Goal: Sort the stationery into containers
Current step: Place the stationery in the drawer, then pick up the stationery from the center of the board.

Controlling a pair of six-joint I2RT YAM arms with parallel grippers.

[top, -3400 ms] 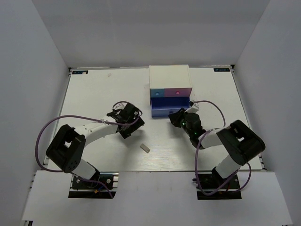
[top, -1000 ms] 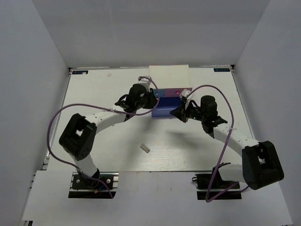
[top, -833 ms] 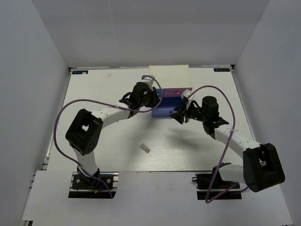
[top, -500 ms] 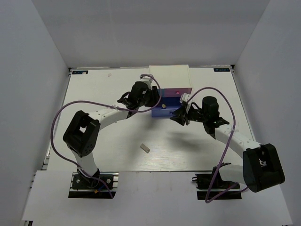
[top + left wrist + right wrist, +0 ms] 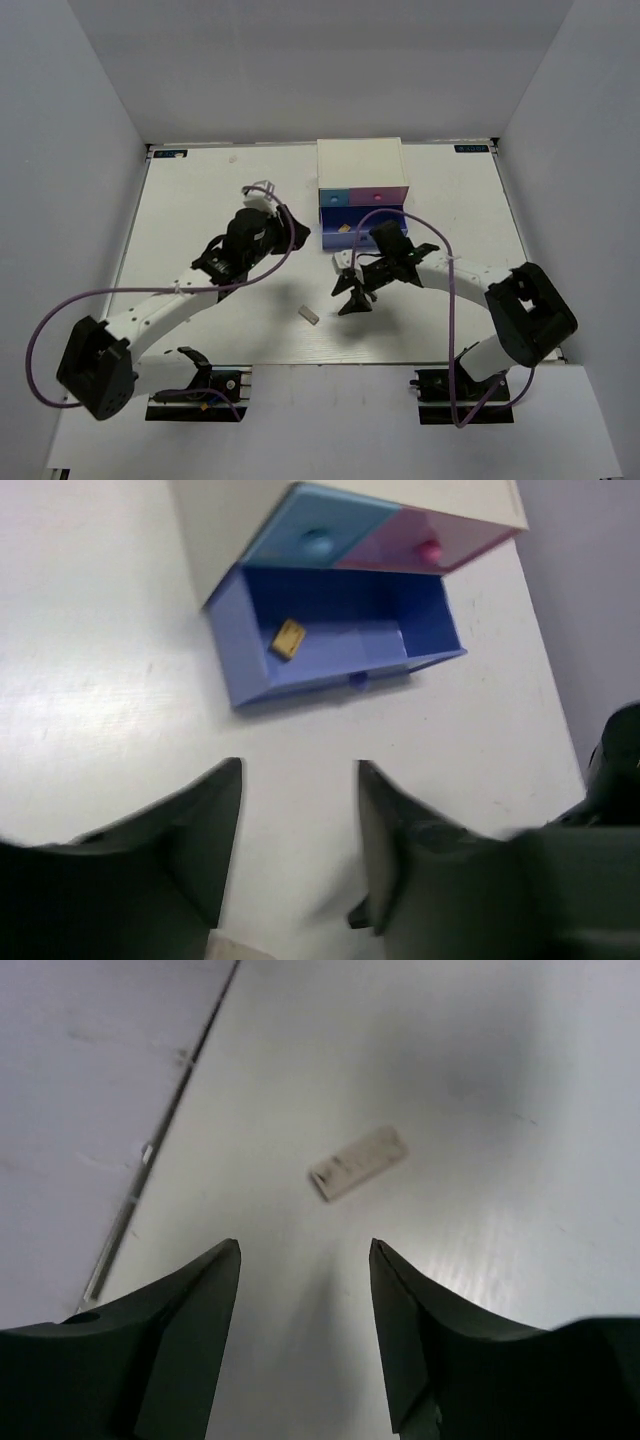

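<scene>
Facing the pinkish-white eraser block (image 5: 358, 1163), the right gripper (image 5: 305, 1250) stood wide open and empty. The block lay flat on the counter (image 5: 200, 210) in the upper middle of the right wrist view, ahead of both fingers and touching neither. To pick it well, the gripper should probably be turned to span the block's short side, centred over it, lowered until the tips nearly meet the counter, then closed.

The left gripper (image 5: 300, 770) was also wide and held nothing. Above it in the frame, the purple-blue drawer (image 5: 330, 615) of the white drawer unit (image 5: 358, 158) stood pulled out, with a tan eraser (image 5: 289, 638) inside near its left end.

The left wrist view was blurred. The block's markings could not be read. The light blue drawer (image 5: 300, 535) and the pink drawer (image 5: 410, 555) were shut, hiding their contents.
</scene>
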